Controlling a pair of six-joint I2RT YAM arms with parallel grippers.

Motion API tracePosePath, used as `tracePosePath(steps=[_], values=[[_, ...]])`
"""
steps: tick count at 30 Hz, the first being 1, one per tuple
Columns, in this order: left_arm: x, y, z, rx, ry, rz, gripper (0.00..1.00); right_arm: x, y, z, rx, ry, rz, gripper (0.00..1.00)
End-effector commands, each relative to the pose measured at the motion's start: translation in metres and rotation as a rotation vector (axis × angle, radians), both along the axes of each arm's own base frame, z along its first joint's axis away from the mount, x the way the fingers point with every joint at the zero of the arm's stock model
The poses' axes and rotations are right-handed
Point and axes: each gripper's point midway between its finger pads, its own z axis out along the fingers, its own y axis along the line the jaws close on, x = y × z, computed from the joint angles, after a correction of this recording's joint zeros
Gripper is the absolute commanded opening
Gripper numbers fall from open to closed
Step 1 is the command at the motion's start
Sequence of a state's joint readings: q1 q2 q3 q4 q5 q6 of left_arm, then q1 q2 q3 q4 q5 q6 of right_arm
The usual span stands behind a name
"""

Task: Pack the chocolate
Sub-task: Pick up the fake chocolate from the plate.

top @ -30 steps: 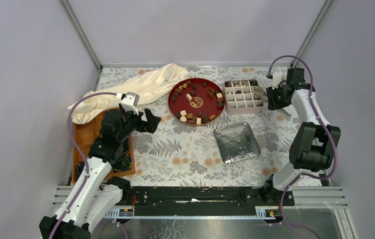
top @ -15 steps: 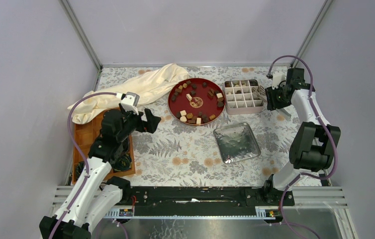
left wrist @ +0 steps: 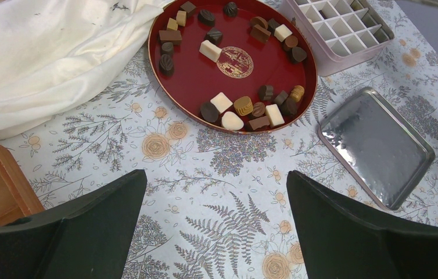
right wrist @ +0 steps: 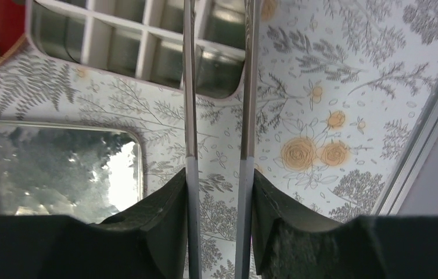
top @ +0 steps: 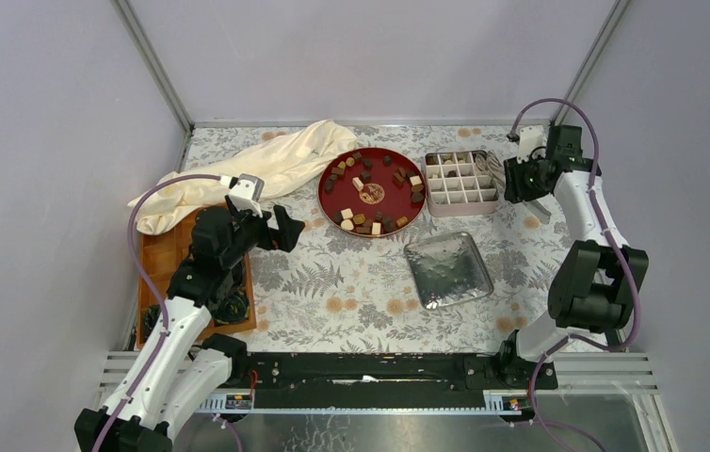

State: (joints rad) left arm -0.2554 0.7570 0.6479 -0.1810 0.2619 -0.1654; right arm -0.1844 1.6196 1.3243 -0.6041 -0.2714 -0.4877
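Note:
Several chocolate pieces (top: 361,218), dark, tan and cream, lie on a round red plate (top: 370,162); they also show in the left wrist view (left wrist: 222,102). A divided metal box (top: 461,182) stands right of the plate, with a few pieces in its far cells. My left gripper (top: 285,229) is open and empty, above the tablecloth left of the plate (left wrist: 246,81). My right gripper (top: 521,182) is shut on metal tongs (right wrist: 190,87), whose tips reach over the box's right end (right wrist: 135,52).
A silver lid (top: 448,269) lies in front of the box. A cream cloth (top: 257,169) is bunched at the back left. A wooden box (top: 158,273) with dark coiled items sits at the left edge. Frame posts stand at the back corners.
My right arm has shifted slightly with the tongs. The left arm has not moved.

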Motion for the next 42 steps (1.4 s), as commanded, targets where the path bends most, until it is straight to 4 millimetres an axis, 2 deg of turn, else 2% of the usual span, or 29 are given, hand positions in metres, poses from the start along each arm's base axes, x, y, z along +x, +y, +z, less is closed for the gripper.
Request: tracePosePath(steps=[1, 6, 12, 19, 24, 28, 36, 42], values=[[0.002, 0.0, 0.005, -0.001, -0.033, 0.003, 0.99, 0.012, 0.019, 0.05, 0.08, -0.188, 0.056, 0.44], [0.002, 0.0, 0.004, 0.0, -0.03, 0.004, 0.99, 0.007, 0.045, 0.065, 0.191, -0.236, 0.136, 0.43], [0.003, 0.001, 0.002, 0.004, -0.025, 0.007, 0.99, 0.0, 0.084, 0.068, 0.311, -0.222, 0.252, 0.42], [0.004, 0.002, 0.0, 0.008, -0.02, 0.011, 0.99, -0.016, 0.155, 0.054, 0.302, -0.173, 0.471, 0.42], [0.005, 0.002, -0.001, 0.012, -0.016, 0.015, 0.99, -0.03, 0.189, 0.03, 0.237, -0.105, 0.6, 0.42], [0.005, 0.002, -0.002, 0.014, -0.014, 0.016, 0.99, -0.039, 0.201, 0.011, 0.156, -0.05, 0.675, 0.42], [0.005, 0.002, -0.002, 0.014, -0.015, 0.015, 0.99, -0.042, 0.206, -0.023, 0.006, 0.04, 0.708, 0.43], [0.004, 0.002, -0.001, 0.011, -0.016, 0.012, 0.99, -0.038, 0.206, -0.029, -0.024, 0.048, 0.683, 0.44]])
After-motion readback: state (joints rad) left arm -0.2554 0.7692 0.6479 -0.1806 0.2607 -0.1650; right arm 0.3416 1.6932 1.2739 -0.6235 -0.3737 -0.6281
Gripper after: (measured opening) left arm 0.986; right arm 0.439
